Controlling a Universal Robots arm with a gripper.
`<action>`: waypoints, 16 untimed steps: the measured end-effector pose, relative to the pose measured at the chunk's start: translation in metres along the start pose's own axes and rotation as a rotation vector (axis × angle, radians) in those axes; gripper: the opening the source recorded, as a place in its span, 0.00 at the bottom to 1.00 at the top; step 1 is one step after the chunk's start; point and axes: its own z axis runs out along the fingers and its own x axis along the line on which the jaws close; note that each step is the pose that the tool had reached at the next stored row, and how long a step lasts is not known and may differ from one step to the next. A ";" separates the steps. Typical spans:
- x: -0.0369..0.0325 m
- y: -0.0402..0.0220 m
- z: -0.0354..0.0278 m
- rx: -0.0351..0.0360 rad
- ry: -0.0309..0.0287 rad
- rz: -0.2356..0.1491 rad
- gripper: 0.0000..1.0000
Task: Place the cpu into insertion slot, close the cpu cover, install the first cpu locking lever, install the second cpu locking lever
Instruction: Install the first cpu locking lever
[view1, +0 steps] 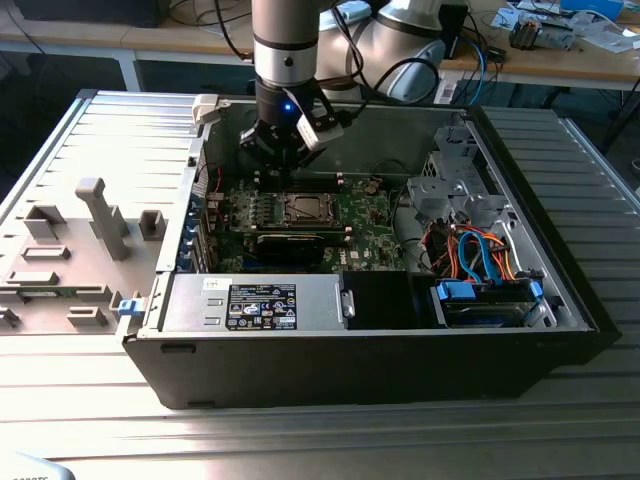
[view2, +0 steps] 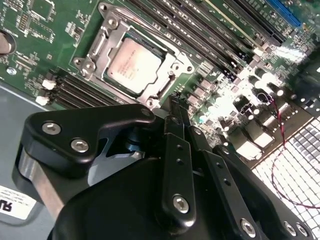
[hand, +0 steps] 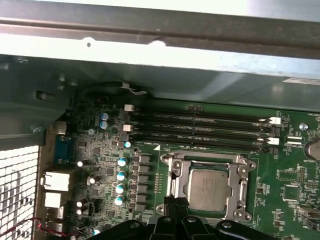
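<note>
Second wrist view: you are seeing the cpu (view2: 134, 66) lying flat in the insertion slot (view2: 165, 54) at the upper left of the frame, the cpu cover (view2: 111, 40) framing it. To its right and lower, your gripper (view2: 174, 102) is hovering just beside the socket's edge, its jaws pinched nearly together, gripping nothing and touching nothing visible.

The arm (view1: 285, 40) hangs vertical, its hand (view2: 176, 102) with fingertips pressed together.

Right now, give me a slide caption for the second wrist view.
Shut pincer poised at the edge of the insertion slot, cpu seated under the cpu cover.
</note>
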 end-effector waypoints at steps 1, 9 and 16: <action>0.0020 0.0005 -0.0001 0.0000 -0.0002 0.000 0.11; 0.0157 0.0044 -0.0003 0.0001 -0.0011 0.000 0.11; 0.0177 0.0085 -0.0072 -0.0030 -0.0015 0.000 0.11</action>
